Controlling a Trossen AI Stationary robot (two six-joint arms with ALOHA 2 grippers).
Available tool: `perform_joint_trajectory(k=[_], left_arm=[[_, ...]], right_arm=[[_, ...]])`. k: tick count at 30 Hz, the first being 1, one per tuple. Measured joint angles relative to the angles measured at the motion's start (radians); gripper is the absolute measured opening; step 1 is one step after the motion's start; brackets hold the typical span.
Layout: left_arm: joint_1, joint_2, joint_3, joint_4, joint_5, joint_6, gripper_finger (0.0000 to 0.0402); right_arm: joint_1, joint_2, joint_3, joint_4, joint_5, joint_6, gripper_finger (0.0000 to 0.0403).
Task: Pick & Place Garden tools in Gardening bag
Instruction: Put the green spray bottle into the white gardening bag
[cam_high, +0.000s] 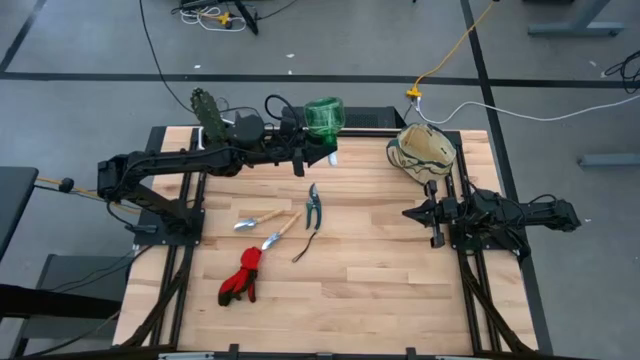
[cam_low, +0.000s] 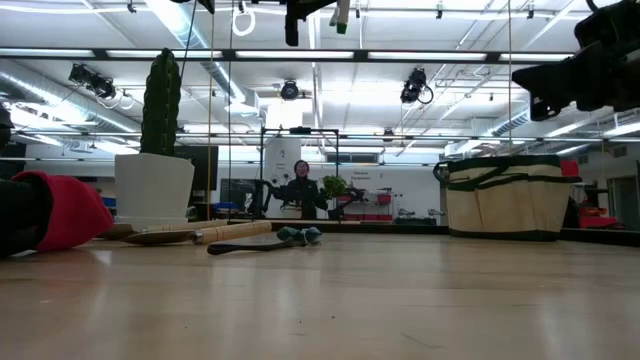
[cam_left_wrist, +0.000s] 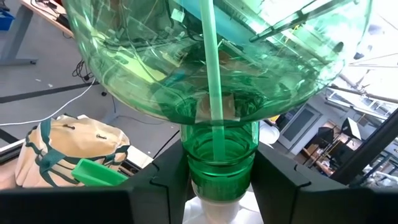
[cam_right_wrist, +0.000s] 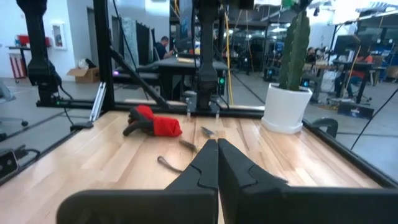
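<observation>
Overhead looks straight down; low camera looks level (both share the table (cam_high: 400, 280)).

— Are you making out any lettering, labels or numbers anywhere?

— No, nothing is reading clearly. The green sprayer (cam_left_wrist: 217, 93) is showing a pale patch on its neck, but no words are coming through on it.

— And the gardening bag (cam_high: 421, 150) at the bench's far right corner?

— It is showing plain fabric; no brand or print is legible.
</observation>
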Motion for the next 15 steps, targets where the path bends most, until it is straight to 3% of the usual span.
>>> perform_joint_trajectory(k=[6,12,15], left_arm=[[0.000,0.000,0.000,0.009,0.000,-0.023,0.0149],[0.000,0.000,0.000,0.021,0.000,-0.023,0.0149],[0.000,0.000,0.000,0.022,0.000,-0.023,0.0148]], right_arm=[[0.000,0.000,0.000,0.109,0.078,0.082,0.0000],[0.000,0.000,0.000,0.157,0.229,0.073,0.0000],[0.000,0.000,0.000,0.170,0.247,0.044,0.0000]])
